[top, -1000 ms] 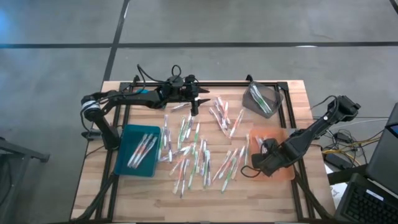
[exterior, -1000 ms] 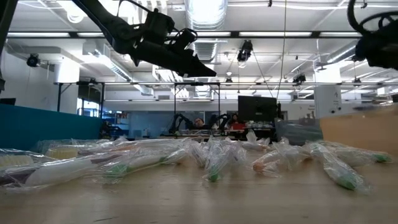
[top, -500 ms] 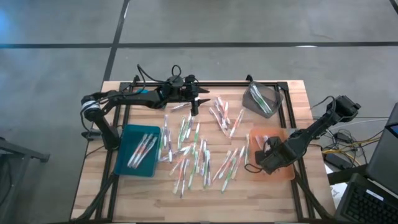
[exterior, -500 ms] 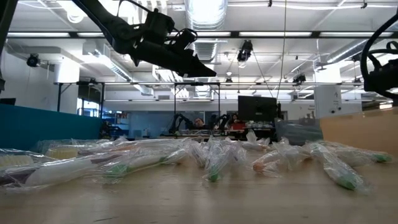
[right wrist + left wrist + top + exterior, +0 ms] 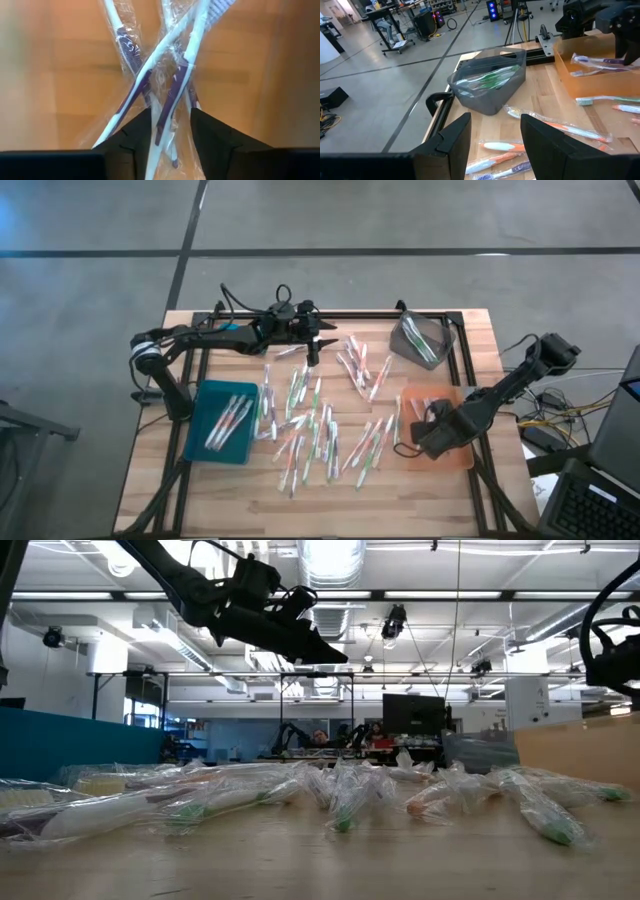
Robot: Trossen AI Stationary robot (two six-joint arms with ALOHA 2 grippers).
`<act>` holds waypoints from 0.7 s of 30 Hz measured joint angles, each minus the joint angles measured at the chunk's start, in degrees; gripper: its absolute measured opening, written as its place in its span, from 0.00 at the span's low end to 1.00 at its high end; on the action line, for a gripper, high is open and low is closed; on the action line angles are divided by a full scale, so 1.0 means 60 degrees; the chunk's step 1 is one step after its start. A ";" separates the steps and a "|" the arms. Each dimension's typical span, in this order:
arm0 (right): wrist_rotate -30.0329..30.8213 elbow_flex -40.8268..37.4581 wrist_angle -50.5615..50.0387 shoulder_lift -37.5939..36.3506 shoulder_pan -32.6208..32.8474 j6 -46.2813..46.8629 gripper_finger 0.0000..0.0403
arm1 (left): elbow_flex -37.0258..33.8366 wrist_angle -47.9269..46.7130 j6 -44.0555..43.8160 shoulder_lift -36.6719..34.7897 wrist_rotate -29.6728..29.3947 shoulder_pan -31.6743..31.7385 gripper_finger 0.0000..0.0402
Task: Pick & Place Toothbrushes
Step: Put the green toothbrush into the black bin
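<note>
Many wrapped toothbrushes lie scattered on the middle of the wooden table. My right gripper points down into the orange tray at the table's right and is open. A white-and-purple toothbrush lies on the tray floor, running between its fingers, with two more crossed beside it. My left gripper hangs open and holds nothing, above the table's far middle. My right gripper comes from above with one finger on either side of the white-and-purple toothbrush's handle, which lies flat on the tray floor in its wrap. Whether the fingers touch it cannot be told.
A teal tray with several toothbrushes stands at the left. A grey bin with green toothbrushes stands at the far right, beside the black frame rail. Black cables run along the far edge behind the left arm.
My right gripper has sunk lower into the orange tray and has moved sideways and opened. The left arm has not moved.
</note>
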 joint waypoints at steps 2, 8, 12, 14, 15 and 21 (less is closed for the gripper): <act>0.0001 0.0006 -0.0035 -0.0185 0.0000 -0.0021 0.37 | 0.0000 -0.0004 -0.0001 0.0000 0.0002 0.0001 0.44; 0.0095 0.0010 -0.0319 -0.0908 0.0000 0.0008 0.43 | 0.0000 -0.0007 0.0001 0.0000 0.0003 0.0003 0.44; 0.0508 0.0017 -0.0319 -0.1379 -0.0004 0.0012 0.43 | 0.0000 -0.0007 0.0001 0.0000 0.0004 0.0001 0.44; 0.0763 0.0021 -0.0320 -0.1611 -0.0004 0.0011 0.42 | 0.0000 -0.0004 0.0001 0.0002 0.0004 0.0000 0.44; 0.0900 0.0021 -0.0318 -0.1716 -0.0004 0.0009 0.41 | 0.0000 -0.0004 0.0001 0.0003 0.0004 0.0000 0.44; 0.1713 0.0021 -0.0320 -0.2307 -0.0007 -0.0051 0.33 | 0.0000 -0.0004 0.0001 0.0002 0.0002 0.0000 0.44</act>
